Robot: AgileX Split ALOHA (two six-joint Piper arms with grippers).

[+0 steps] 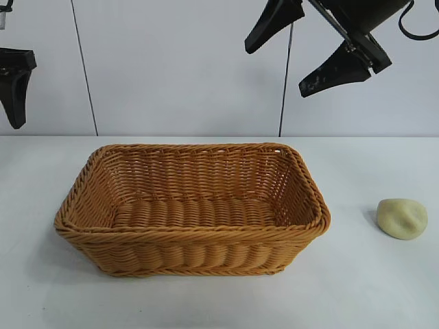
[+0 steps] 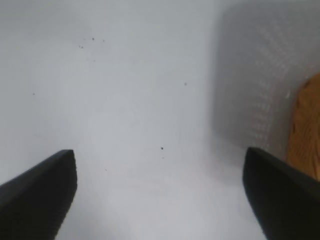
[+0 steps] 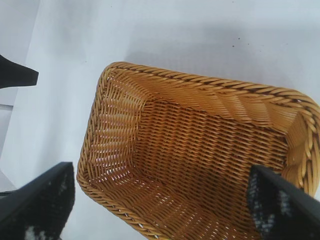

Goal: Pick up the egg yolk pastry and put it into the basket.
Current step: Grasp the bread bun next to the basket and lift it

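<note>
The egg yolk pastry (image 1: 402, 218), a pale yellow-cream lump, lies on the white table to the right of the basket (image 1: 192, 234), a big orange-brown wicker one with nothing in it. My right gripper (image 1: 275, 70) hangs open high above the basket's back right corner, well away from the pastry. In the right wrist view the right gripper (image 3: 160, 200) looks down into the basket (image 3: 200, 83), nothing between its fingers; the pastry is out of that view. My left gripper (image 2: 160, 195) is open over bare table at the far left, with a strip of the basket (image 2: 306, 125) beside it.
The white table (image 1: 370, 288) has free room around the basket and around the pastry. A white panelled wall (image 1: 178, 68) stands behind. One finger (image 1: 15, 96) of the left gripper shows at the exterior view's left edge.
</note>
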